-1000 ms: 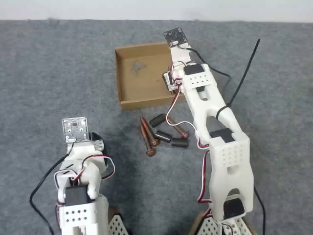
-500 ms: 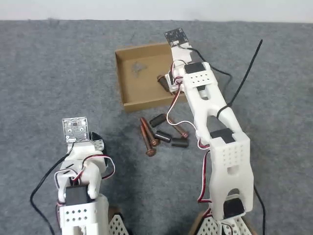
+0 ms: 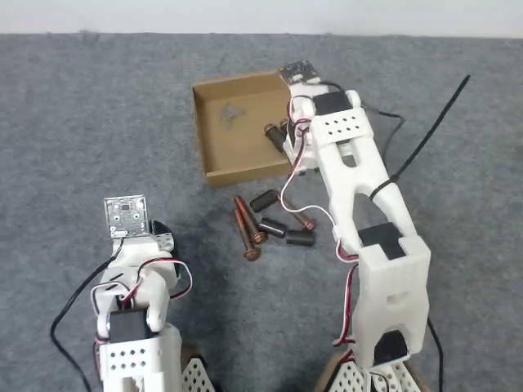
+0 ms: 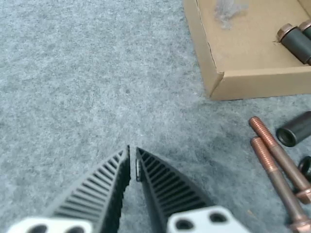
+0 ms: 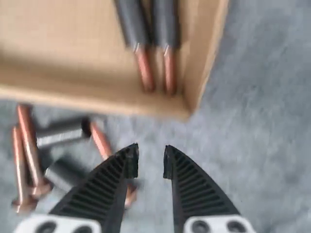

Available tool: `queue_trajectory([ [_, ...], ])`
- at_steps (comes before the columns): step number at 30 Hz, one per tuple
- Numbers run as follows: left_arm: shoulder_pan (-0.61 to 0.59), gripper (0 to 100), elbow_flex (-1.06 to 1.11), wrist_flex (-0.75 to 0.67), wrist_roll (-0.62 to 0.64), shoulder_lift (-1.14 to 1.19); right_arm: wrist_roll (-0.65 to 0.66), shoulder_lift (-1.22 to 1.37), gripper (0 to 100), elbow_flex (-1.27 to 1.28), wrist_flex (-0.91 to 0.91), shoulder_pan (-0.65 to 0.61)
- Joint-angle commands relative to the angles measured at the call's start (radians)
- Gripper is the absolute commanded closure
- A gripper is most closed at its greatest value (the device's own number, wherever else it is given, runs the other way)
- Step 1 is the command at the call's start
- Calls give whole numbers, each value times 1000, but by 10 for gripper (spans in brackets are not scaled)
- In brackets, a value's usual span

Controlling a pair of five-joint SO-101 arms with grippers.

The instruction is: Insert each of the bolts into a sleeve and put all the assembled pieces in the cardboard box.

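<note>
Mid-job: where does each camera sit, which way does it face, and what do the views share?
High view: fixed above the table, looking down on cardboard box, loose bolts and sleeves; left arm and right arm show.
Left wrist view: on the left arm, facing across the table toward the box's corner; left end effector shows, shut.
Right wrist view: on the right arm, looking down at the box's corner and two assembled pieces inside; right end effector shows, open.
Shared: all three show the box and loose bolts.
</note>
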Motion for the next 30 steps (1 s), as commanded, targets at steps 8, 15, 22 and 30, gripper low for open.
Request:
queue_trajectory([
  [8, 2, 977, -16, 0, -6, -20, 190, -143, 932, 94, 223, -15],
  [15, 0, 977, -16, 0, -6, -20, 192, -315, 932, 345, 116, -53],
  [22, -2, 977, -16, 0, -6, -20, 195, -532, 931, 698, -113, -101],
  [30, -2, 977, -16, 2, -6, -20, 569, -657, 831, 895, -162, -94],
])
